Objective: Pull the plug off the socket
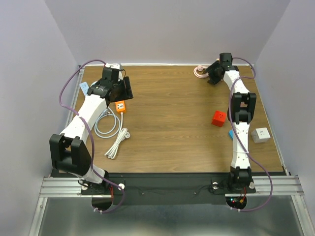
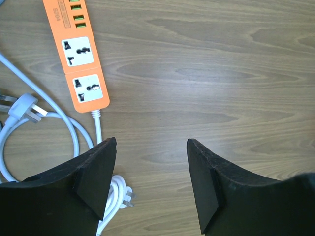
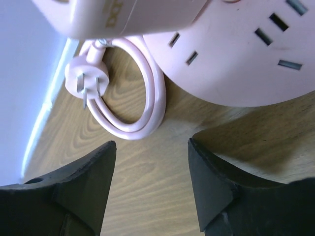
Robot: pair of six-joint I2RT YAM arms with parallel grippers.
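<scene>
Hidden or unclear:
- Orange strip (image 2: 81, 59): far end cut off by the top edge of the left wrist view. From above, mostly covered by the left arm.
- Pink block (image 3: 123, 14): gold lettering, cut off at the top of the right wrist view. It overlaps the rim of the pink socket (image 3: 246, 49); whether it is plugged in cannot be told.
- Pink socket: only part of its round face shows, with slots that look empty.

Task items:
- Pink socket: far right of the table (image 1: 172, 123), just beyond the right gripper (image 3: 150, 182). Pale, round, with a looped pink cable (image 3: 147, 98).
- Pink plug (image 3: 83, 81): lies loose inside the loop near the wall, prongs bare.
- Orange strip: far left, flat. Two white socket faces, both empty, with green ports above them.
- White plug (image 2: 22, 107): lies loose left of the strip, pins bare, among coils of white cable (image 2: 74, 132).

Grippers:
- Left gripper (image 2: 150, 182): fingers spread, nothing between them, over bare wood just near of the strip.
- Right gripper: fingers spread, nothing held.

Other:
- Red cube (image 1: 218, 118) and white cube (image 1: 261, 134): by the right arm.
</scene>
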